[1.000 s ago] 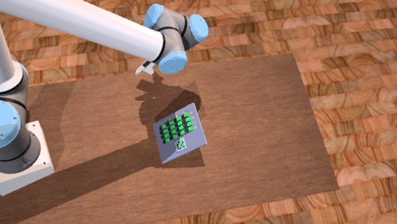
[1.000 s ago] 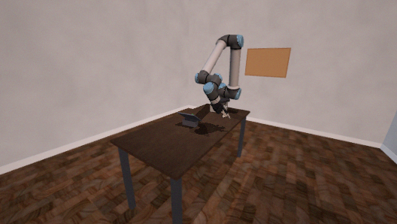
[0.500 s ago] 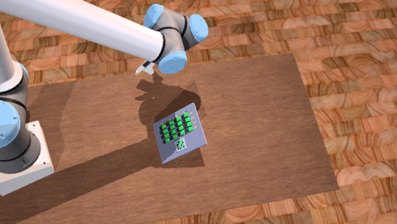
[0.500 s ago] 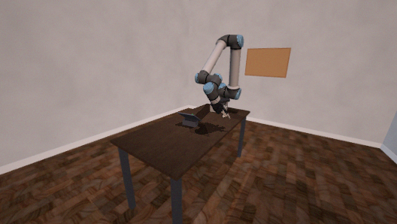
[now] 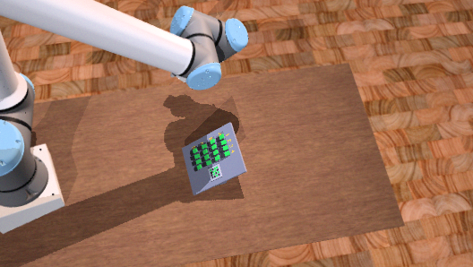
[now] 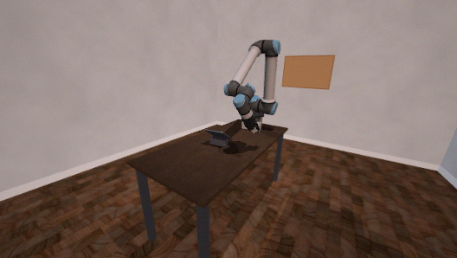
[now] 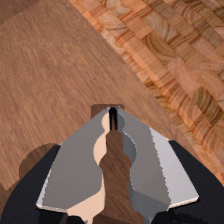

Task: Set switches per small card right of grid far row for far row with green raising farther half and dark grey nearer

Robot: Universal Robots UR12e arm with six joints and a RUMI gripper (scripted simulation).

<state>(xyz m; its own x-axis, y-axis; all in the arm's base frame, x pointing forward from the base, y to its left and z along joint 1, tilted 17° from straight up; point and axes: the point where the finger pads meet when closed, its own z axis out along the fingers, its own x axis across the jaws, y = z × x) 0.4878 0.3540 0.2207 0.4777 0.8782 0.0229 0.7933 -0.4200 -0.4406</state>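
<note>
Top view: the grey switch panel (image 5: 214, 158) is sitting near the middle of the frame on the brown table (image 5: 313, 148), turned at an angle to the table's edges. A grid of switches (image 5: 210, 151) is showing on its upper part, mostly bright green with dark halves beside them; which half of each is raised, I cannot tell at this size. The small card (image 5: 216, 171) is lying just below the grid, toward the panel's lower edge, green and dark squares on white.

The arm (image 5: 112, 33) is reaching in from the upper left of the frame, its blue-capped wrist joints (image 5: 210, 40) hanging above and left of the panel and casting a dark shadow (image 5: 188, 121) that is touching the panel's upper left corner. The white base block (image 5: 42, 197) is standing at the left edge.

Exterior view: the panel (image 6: 217, 137) is resting tilted on the far part of the table (image 6: 190, 173), and the gripper (image 6: 255, 126) is hovering to the right of it, apart from it and above the table top.

Wrist view: the gripper (image 7: 113, 117) is pointing down at bare table near its edge, wooden floor (image 7: 175, 45) filling the upper right. The two grey fingers are meeting at their tips in the centre of the frame, only a thin dark slit between them. Pinched fully together, gripping nothing.
</note>
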